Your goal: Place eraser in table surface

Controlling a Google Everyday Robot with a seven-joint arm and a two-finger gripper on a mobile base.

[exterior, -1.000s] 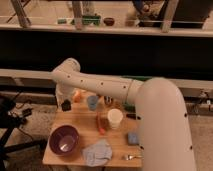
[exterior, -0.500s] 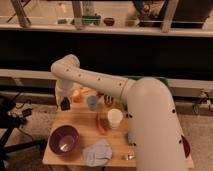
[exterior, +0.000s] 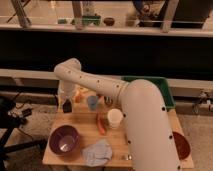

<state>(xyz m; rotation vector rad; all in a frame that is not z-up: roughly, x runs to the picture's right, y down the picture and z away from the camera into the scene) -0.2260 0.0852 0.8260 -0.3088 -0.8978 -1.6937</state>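
**Gripper low over the table's far-left corner, eraser at its tip**

You see the white arm (exterior: 145, 125) filling the right side, reaching up to a bend and dropping down at the left. Below it lies the table surface (exterior: 84, 125), with the green tray (exterior: 159, 85) behind its far-right edge. On the wood, the purple bowl (exterior: 64, 140) sits front left, the blue-grey pad (exterior: 97, 152) just beside it, a white cup (exterior: 115, 118) mid-table and a blue cup (exterior: 92, 102) farther back. The gripper (exterior: 66, 100) hangs over the far-left corner. The eraser (exterior: 66, 106) shows as a small dark block directly under it; you cannot tell whether it is gripped or resting on the wood, but the gripper stands nearly shut.
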